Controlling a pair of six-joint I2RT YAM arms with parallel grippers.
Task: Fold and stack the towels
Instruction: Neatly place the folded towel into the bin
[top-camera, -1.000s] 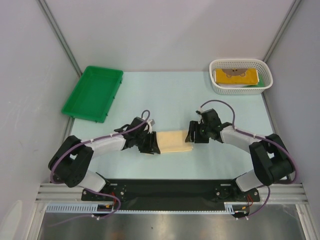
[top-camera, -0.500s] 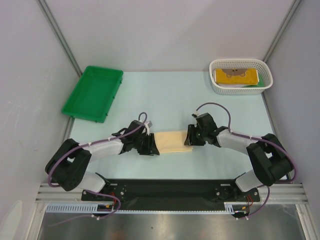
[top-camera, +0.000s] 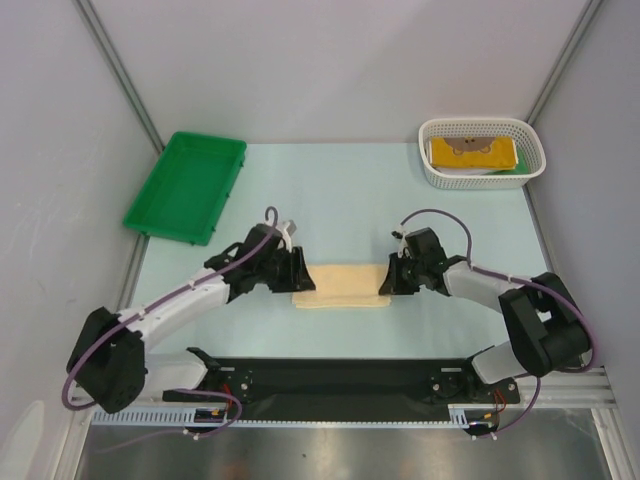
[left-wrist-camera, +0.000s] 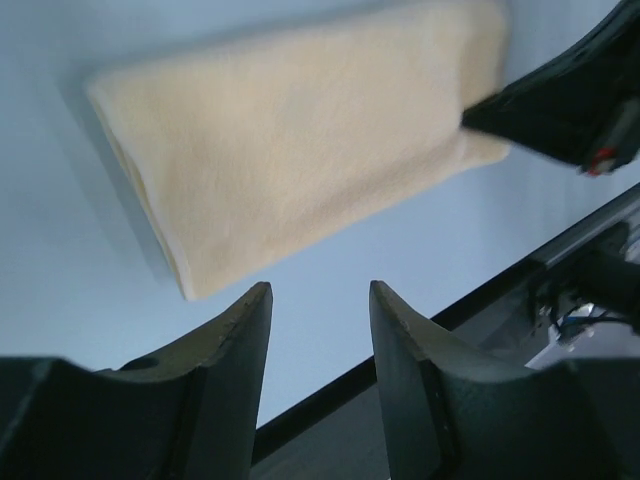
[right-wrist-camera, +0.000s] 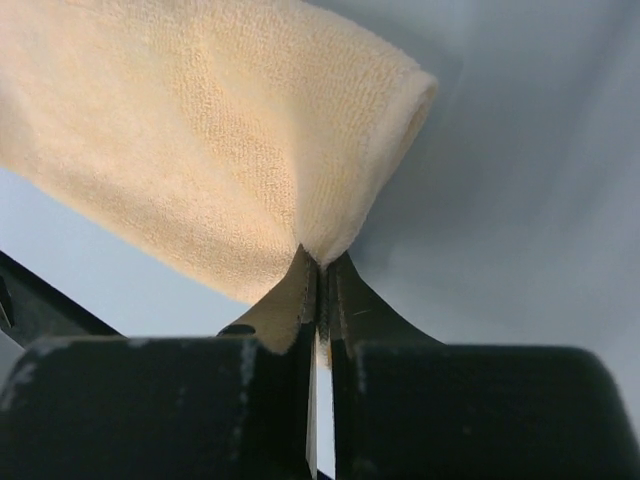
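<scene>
1. A green tray (top-camera: 185, 190) is sitting at the far left of the pale table (top-camera: 330, 190), tilted against the left wall and well apart from everything else.
2. The left arm is reaching in from the near left, and the left gripper (left-wrist-camera: 320, 295) is hanging just beside the left end of the cloth. Its jaws are standing apart with only bare table showing between them.
3. A folded pale yellow towel (top-camera: 342, 286) is lying flat in the middle of the table, between the two grippers, with its long sides running left to right. In the left wrist view its layered edge is showing along the side nearest that gripper.
4. The right gripper (right-wrist-camera: 320, 265) is meeting the towel's right end. Its jaws are pinching together on the very edge of the cloth, and the fabric is puckering up where they are biting it.
5. A white mesh basket (top-camera: 480, 122) is standing at the far right corner, well apart from the arms. It is holding a yellow towel with brown marks (top-camera: 470, 152), and a strip of green cloth (top-camera: 505, 172) is peeking out beside it.
</scene>
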